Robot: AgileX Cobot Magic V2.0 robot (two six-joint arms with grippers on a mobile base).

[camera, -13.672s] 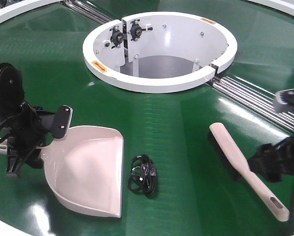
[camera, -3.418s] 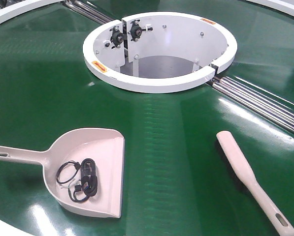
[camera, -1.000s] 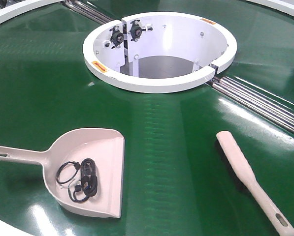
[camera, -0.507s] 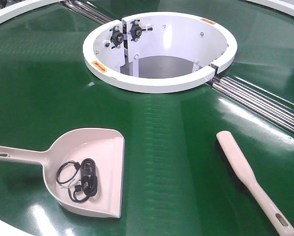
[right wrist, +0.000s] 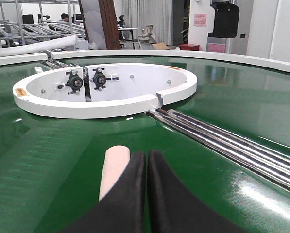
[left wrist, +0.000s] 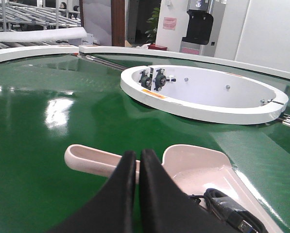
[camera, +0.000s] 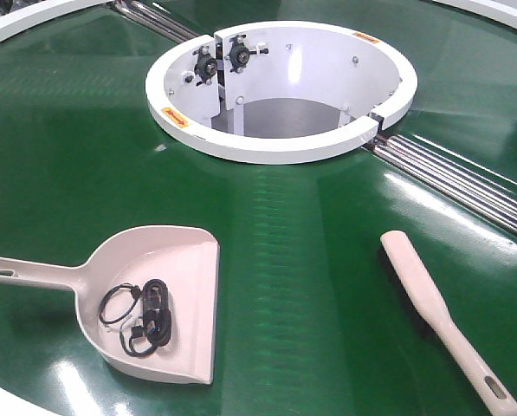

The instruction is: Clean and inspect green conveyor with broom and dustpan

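The green conveyor [camera: 310, 251] fills the front view. On it at the lower left lies the beige dustpan [camera: 184, 269], handle pointing left, with a coiled black cable [camera: 145, 316] inside. The slim beige broom [camera: 431, 308] lies at the lower right, handle toward the near edge. Neither arm shows in the front view. In the left wrist view my left gripper [left wrist: 137, 158] is shut and empty, held above and in front of the dustpan [left wrist: 193, 162]. In the right wrist view my right gripper [right wrist: 146, 158] is shut and empty, just right of the broom [right wrist: 113, 170] tip.
A round white-walled opening [camera: 280, 87] with black bearing fittings sits at the belt's centre. Steel rollers [camera: 466, 186] run in a seam toward the right, and another set [camera: 154, 19] toward the upper left. The white rim [camera: 7, 403] edges the near left.
Over the last second nothing has moved. Much earlier, both grippers were at the dustpan and broom and the cable lay on the belt; now the cable is in the dustpan.
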